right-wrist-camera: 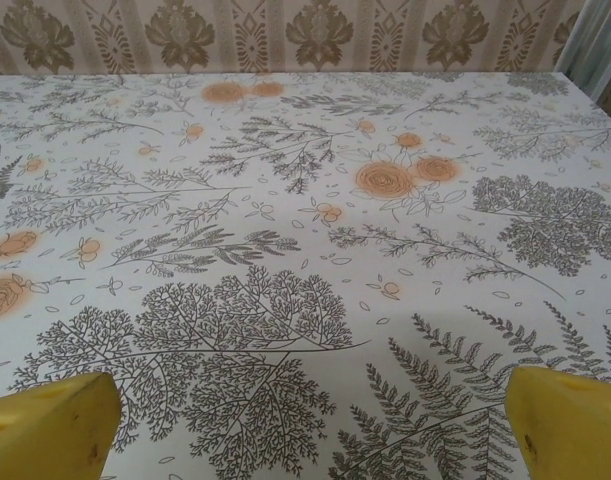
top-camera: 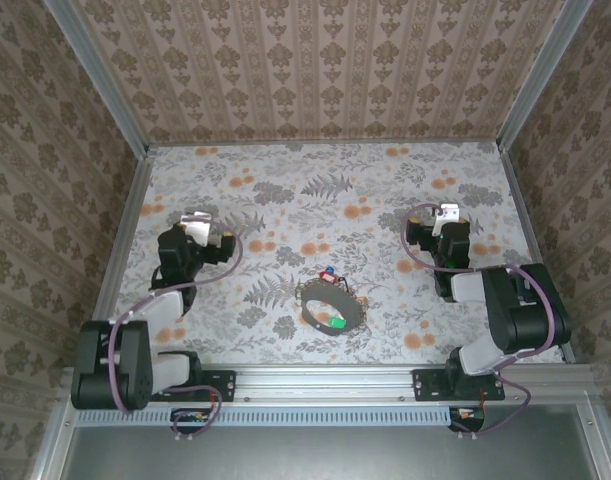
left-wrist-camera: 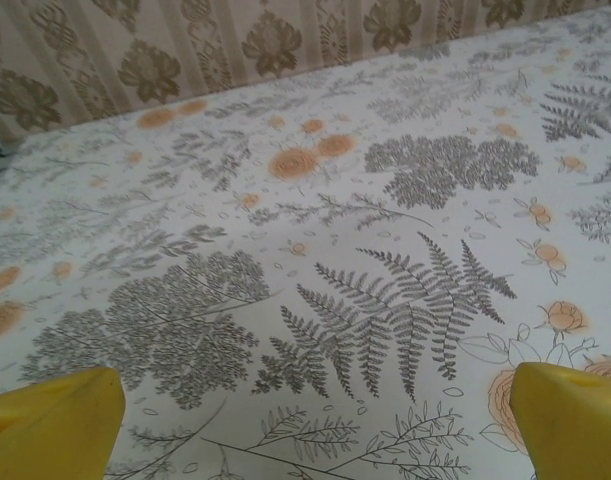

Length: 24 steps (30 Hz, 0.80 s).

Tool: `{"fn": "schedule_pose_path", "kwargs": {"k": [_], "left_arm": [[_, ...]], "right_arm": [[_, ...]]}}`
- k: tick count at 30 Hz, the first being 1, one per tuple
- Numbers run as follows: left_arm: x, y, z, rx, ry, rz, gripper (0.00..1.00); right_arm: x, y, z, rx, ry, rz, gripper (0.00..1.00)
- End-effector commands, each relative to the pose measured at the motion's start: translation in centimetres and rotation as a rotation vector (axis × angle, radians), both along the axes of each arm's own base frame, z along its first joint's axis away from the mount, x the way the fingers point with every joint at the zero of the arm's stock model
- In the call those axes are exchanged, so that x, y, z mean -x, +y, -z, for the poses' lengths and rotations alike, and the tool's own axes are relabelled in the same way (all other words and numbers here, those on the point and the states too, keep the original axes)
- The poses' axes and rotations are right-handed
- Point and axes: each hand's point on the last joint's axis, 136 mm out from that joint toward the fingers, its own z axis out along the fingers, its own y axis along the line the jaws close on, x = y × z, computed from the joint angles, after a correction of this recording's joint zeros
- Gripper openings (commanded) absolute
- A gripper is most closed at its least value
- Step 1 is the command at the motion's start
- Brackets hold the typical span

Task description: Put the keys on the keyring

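- Top view: a table (top-camera: 285, 190) covered in a floral and fern print, closed in by patterned wallpaper walls (top-camera: 315, 70).
- The keyring (top-camera: 307, 312), a broad grey oval hoop, lies flat just below the centre of the frame, between the two arms and touched by neither.
- The keys (top-camera: 327, 272) are tiny. A red and a blue speck sit at the hoop's upper rim and a green one lies inside its lower edge. They are too small here to tell whether they are threaded on or only resting against it.
- The left gripper (top-camera: 195, 218) sits at centre left and the right gripper (top-camera: 440, 212) at centre right. Both are well apart from the hoop and point towards the far wall. Both are moving, in a roughly symmetrical pose that leaves the work area uncovered.
- Left wrist view: the left gripper (left-wrist-camera: 310, 430) has its two yellow fingers (left-wrist-camera: 55, 420) spread wide. They sit in the bottom corners of the frame, with bare printed cloth between them and nothing held.
- Right wrist view: the right gripper (right-wrist-camera: 305, 430) is spread the same way. Its yellow fingers (right-wrist-camera: 570, 420) are in the bottom corners over bare cloth, and the wall runs along the top edge.
- Judgement: neither arm is at the keys yet, and either would have to reach inward to get to the hoop.
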Motion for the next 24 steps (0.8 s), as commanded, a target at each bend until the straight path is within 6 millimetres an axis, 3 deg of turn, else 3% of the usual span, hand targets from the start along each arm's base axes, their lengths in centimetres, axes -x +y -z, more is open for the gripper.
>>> {"fn": "schedule_pose_path", "kwargs": {"k": [1, 15, 19, 22, 24], "left_arm": [[-0.6, -1.2, 0.0, -0.020, -0.059, 0.092, 1.00], [-1.7, 0.7, 0.7, 0.095, -0.048, 0.092, 1.00], [-2.9, 2.8, 1.3, 0.130, -0.017, -0.020, 1.00], [-3.3, 2.6, 2.0, 0.082, -0.052, -0.039, 1.00], [-3.4, 3.7, 2.6, 0.080, -0.010, -0.122, 1.00]], "right_arm": [[-0.1, 0.3, -0.4, -0.022, -0.010, -0.002, 1.00], [-0.1, 0.3, -0.4, -0.018, -0.007, 0.001, 1.00], [-0.1, 0.3, -0.4, -0.019, -0.009, 0.000, 0.99], [-0.1, 0.3, -0.4, -0.019, -0.008, 0.001, 1.00], [-0.1, 0.3, -0.4, -0.018, -0.008, 0.001, 1.00]]}}
